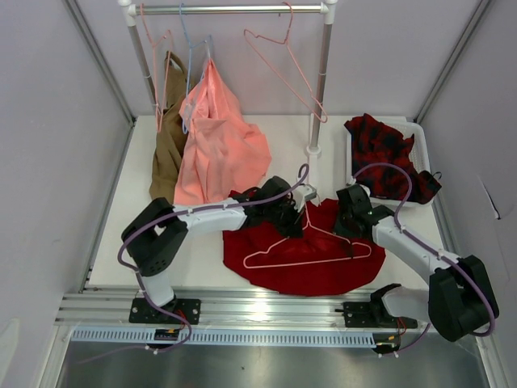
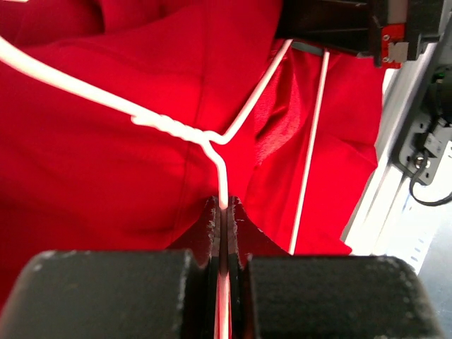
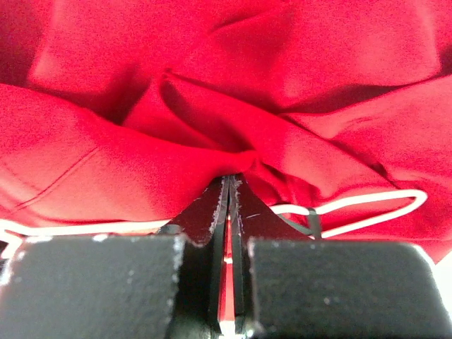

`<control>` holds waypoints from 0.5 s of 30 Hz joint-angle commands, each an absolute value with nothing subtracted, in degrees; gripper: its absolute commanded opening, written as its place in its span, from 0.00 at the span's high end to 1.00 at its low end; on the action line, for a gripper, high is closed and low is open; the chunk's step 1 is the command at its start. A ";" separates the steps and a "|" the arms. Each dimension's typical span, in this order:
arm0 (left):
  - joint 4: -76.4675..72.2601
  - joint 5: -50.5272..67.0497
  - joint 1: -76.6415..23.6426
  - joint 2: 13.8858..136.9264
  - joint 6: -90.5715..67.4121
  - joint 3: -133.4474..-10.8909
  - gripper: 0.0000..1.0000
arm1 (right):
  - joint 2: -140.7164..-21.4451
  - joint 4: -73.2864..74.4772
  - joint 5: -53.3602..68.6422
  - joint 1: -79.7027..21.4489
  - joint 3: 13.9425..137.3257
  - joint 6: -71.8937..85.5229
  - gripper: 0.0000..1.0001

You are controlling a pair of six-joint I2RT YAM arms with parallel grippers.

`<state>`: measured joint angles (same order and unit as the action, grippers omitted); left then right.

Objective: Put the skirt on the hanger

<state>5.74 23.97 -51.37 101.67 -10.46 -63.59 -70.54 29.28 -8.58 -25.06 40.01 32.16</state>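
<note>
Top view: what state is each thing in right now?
skirt, lying crumpled on table
hanger, lying on skirt, clamped near neck
left gripper, shut on hanger
right gripper, shut on skirt
salmon garment, hanging from rail
checked garment, heaped in tray

On the hanger [image 2: 176, 131], left fingers [image 2: 106, 296] hide part of the left shoulder.
</note>
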 commanded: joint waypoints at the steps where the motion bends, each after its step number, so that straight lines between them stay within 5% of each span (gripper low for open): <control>1: 1.41 28.82 -54.14 102.13 -8.88 -65.92 1.00 | -67.42 27.86 -4.49 -26.28 41.92 34.89 1.00; 11: 6.23 31.90 -54.40 106.61 -3.70 -71.01 1.00 | -62.23 30.41 -11.16 -26.19 39.38 37.62 1.00; 14: 9.31 33.66 -54.23 107.84 -1.67 -72.95 0.98 | -61.44 31.02 -12.48 -24.96 39.20 38.67 0.84; 15: 10.01 34.36 -54.23 108.02 -1.58 -73.47 0.97 | -61.35 31.37 -12.65 -24.70 39.55 38.58 0.68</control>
<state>7.53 29.43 -53.32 107.15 -5.76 -70.28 -62.70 30.72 -9.69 -25.58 39.31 37.41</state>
